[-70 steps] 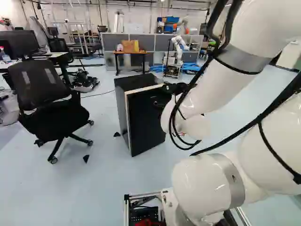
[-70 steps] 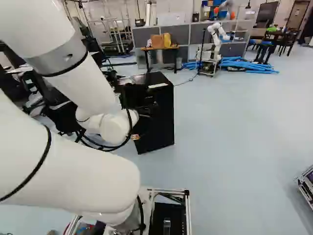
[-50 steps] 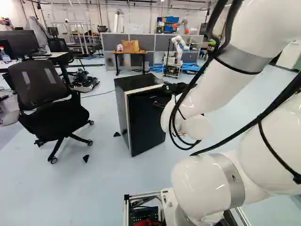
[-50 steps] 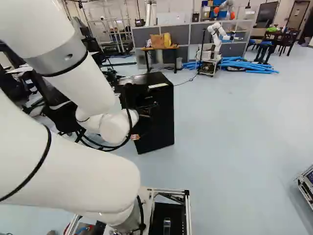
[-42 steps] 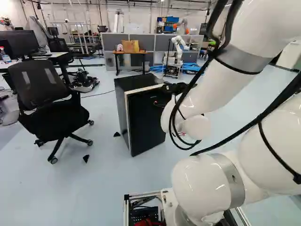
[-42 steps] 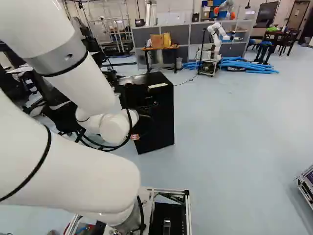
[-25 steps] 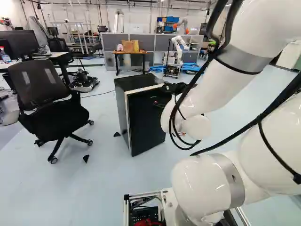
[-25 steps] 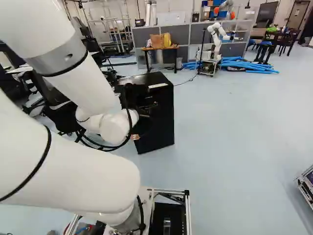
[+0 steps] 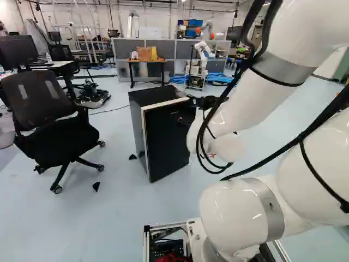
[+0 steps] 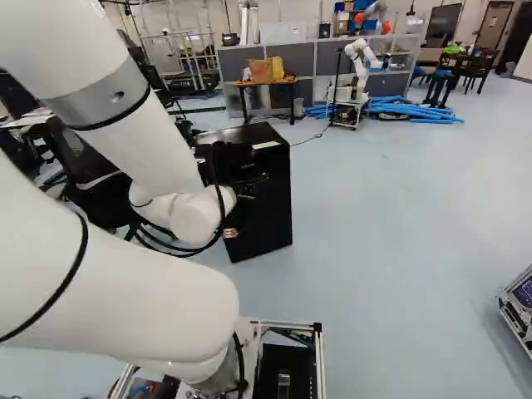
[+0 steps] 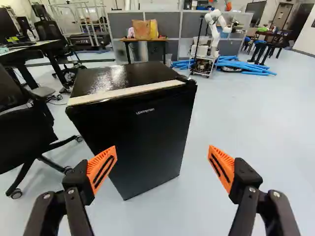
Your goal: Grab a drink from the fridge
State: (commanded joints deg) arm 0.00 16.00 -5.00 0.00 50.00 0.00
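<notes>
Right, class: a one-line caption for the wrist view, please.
Open gripper facing a closed black fridge, an office chair beside it.

Black fridge (image 11: 140,135), upright, door shut, on floor.

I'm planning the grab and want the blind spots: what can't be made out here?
- Inside the fridge, any drink included: hidden behind its door, all views.
- The fridge's back: hidden by its own body, all views.
- The rest of the metal-framed unit: cut off by the right base view's edge.
</notes>
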